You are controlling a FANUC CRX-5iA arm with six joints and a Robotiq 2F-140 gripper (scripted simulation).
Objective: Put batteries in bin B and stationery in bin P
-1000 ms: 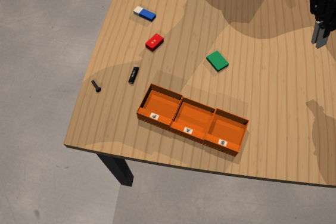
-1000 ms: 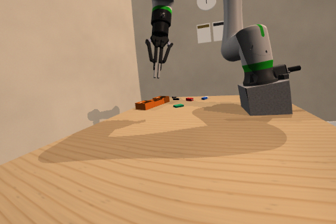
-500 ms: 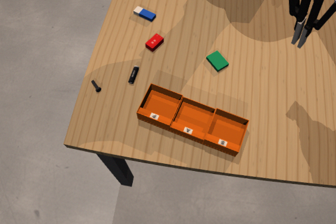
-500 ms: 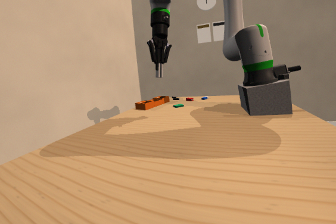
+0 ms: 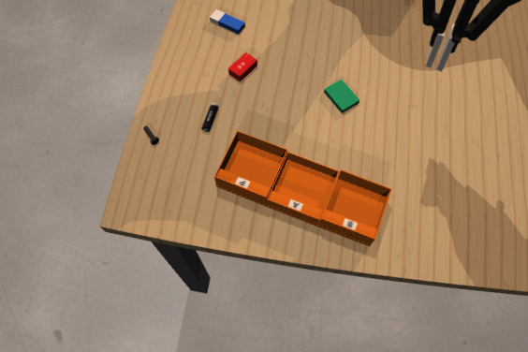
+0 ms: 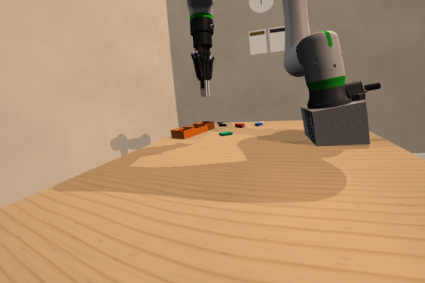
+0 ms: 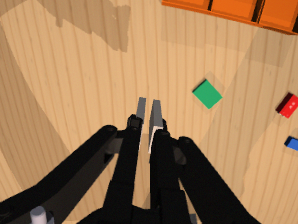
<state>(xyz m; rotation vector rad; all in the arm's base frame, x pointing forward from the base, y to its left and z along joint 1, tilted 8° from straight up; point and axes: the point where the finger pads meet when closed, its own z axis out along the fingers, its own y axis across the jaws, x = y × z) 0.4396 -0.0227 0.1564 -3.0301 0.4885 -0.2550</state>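
Observation:
My gripper (image 5: 440, 58) is partly open and empty, high above the table at the right; it also shows in the wrist view (image 7: 149, 111) and in the exterior view (image 6: 205, 92). A green pad (image 5: 342, 95) lies below and left of it and shows in the wrist view (image 7: 207, 94). A red rectangular battery (image 5: 242, 66), a blue and white eraser (image 5: 227, 21) and a black cylindrical battery (image 5: 210, 117) lie further left. Three joined orange bins stand near the front edge: bin P (image 5: 250, 165) at the left, a middle bin (image 5: 304, 185), and bin B (image 5: 358, 205) at the right. All three are empty.
A black bolt (image 5: 151, 135) lies near the table's left edge. The robot's grey base (image 6: 335, 122) stands at the back of the table. The bin row's edge shows at the top of the wrist view (image 7: 235, 10).

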